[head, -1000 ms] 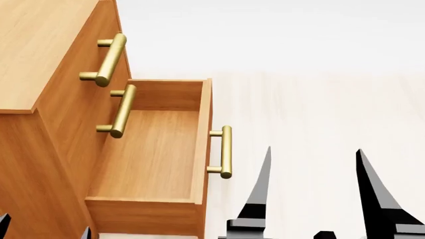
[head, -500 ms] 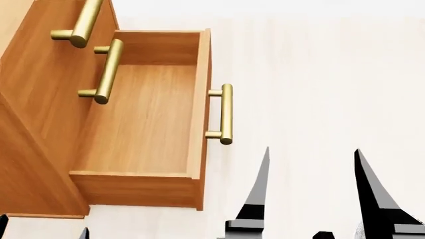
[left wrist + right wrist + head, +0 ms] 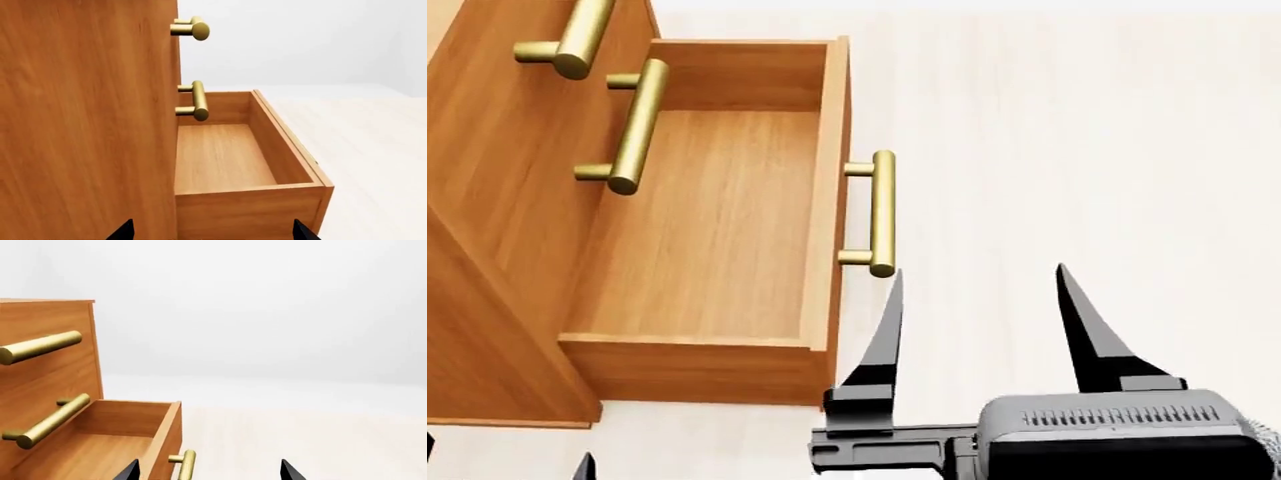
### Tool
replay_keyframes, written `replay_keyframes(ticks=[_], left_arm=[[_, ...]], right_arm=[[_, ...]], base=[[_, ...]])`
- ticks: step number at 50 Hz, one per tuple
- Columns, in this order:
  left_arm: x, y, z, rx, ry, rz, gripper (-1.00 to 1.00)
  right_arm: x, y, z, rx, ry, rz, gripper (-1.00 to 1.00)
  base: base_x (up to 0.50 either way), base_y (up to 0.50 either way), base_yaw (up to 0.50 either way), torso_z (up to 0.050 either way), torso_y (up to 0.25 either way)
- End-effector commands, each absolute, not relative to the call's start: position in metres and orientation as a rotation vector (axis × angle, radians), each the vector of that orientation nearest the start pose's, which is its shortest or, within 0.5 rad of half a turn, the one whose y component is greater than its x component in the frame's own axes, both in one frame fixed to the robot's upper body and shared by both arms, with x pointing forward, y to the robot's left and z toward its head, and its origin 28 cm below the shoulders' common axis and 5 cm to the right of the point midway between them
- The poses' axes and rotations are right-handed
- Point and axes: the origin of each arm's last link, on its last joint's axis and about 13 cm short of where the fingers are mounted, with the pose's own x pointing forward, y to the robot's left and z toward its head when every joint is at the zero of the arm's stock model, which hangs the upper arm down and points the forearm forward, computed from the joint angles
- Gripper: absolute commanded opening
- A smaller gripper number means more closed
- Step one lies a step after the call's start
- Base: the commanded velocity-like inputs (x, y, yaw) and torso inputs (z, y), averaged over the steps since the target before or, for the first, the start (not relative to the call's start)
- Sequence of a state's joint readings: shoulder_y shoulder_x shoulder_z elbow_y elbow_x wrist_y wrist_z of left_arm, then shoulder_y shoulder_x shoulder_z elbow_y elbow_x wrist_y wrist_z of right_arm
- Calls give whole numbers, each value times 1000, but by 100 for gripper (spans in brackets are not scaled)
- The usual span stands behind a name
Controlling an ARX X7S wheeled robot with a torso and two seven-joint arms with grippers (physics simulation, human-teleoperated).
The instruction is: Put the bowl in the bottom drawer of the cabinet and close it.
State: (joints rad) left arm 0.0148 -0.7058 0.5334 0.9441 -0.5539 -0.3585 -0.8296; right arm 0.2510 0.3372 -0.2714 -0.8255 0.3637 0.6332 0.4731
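The cabinet [image 3: 494, 210] stands at the left with its bottom drawer [image 3: 707, 220] pulled out; the drawer's inside is bare wood. The drawer's brass handle [image 3: 882, 212] faces right. My right gripper [image 3: 977, 272] is open on the near side of the drawer front, its left fingertip just below the handle's near end, nothing between the fingers. In the right wrist view the handle [image 3: 187, 467] lies between that gripper's [image 3: 209, 471] tips. My left gripper [image 3: 212, 230] is open beside the cabinet's side [image 3: 87, 125], facing the drawer [image 3: 220, 160]. No bowl is clearly in view.
Two upper drawers are shut, their brass handles [image 3: 627, 125] [image 3: 567, 40] overhanging the open drawer. Pale wooden floor [image 3: 1068, 150] spreads to the right of the cabinet. A thin grey speckled sliver [image 3: 1265, 440] shows at the right gripper body's edge; I cannot tell what it is.
The head view has tilted down, so the cabinet sits higher in frame. My right gripper has moved forward and left, its body now showing, its left finger near the drawer handle.
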Motion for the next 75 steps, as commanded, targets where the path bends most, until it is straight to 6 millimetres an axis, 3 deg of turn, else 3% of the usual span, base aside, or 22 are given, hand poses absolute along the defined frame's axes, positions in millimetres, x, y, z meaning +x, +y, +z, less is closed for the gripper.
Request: replay_keyframes(ticks=[1,13,33,58,67,75], left_arm=[[124,197,135,-6,-111,-105,100],[123,195,135,-8,-114,-110,100],[125,193,131,-12,-107,-119,100],[125,190,132,-16,-96,-119,100],[125,190,132,-21,-97,-114,100],[125,191,132,-23,-94,-104,100]], right_arm=[[233,-64,178,-22,-267,85,100],[266,-36,192,4,-210,138,100],[302,-5,181,-23,-105,164,100],[316,12,191,-80,76,67,100],[318,18,190,-180,157,-4,100],[318,19,186,-136,240,15,100]], base=[[0,0,0,0,0],[0,0,0,0,0],[0,0,0,0,0],[0,0,0,0,0],[0,0,0,0,0],[0,0,0,0,0]])
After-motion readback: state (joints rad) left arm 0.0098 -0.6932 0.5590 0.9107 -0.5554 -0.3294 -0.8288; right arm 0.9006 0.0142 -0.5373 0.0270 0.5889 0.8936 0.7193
